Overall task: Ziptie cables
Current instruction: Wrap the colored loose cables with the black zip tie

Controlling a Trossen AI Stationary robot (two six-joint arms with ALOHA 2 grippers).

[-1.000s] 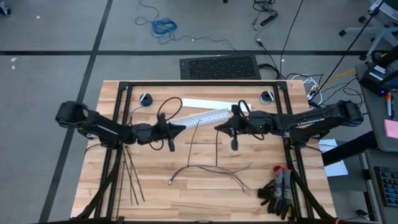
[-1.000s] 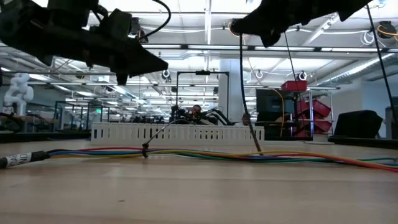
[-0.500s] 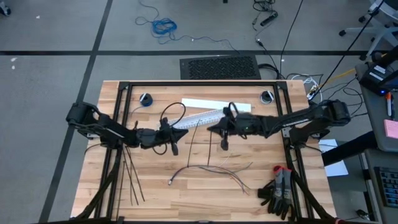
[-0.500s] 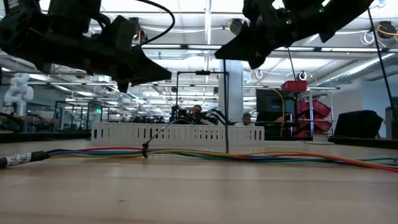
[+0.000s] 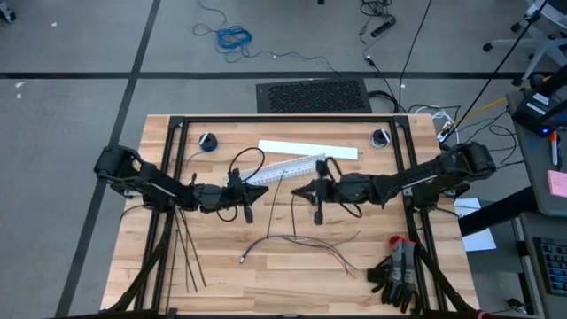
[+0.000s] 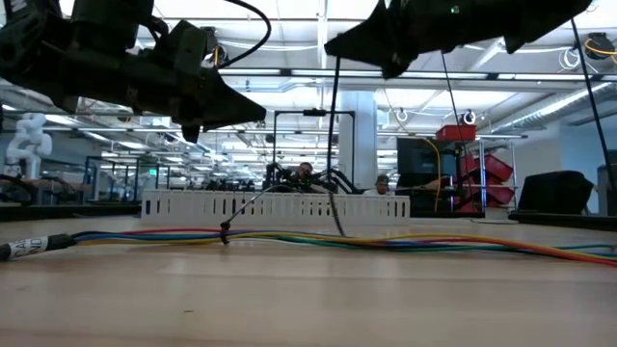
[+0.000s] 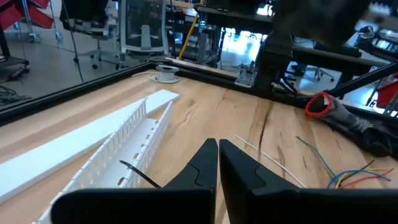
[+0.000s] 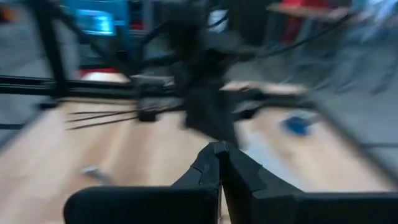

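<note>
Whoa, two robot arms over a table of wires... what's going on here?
The right gripper is shut on a thin black ziptie, which hangs from it down to the wooden table. The left gripper is shut, empty as far as shows, and faces it in mid-air. The cables lie on the table nearer the front, with one ziptie already around them. More spare zipties lie on the left side.

We are looking level across the wooden table [image 6: 289,299], where the cables [image 6: 386,242] are lying in red, blue, green and yellow strands. Behind them a white slotted duct [image 6: 275,204] is standing. The left gripper [image 6: 246,104] is hovering with fingers pressed together; the right gripper [image 6: 337,43] is holding a ziptie [image 6: 333,145] hanging to the table.
</note>
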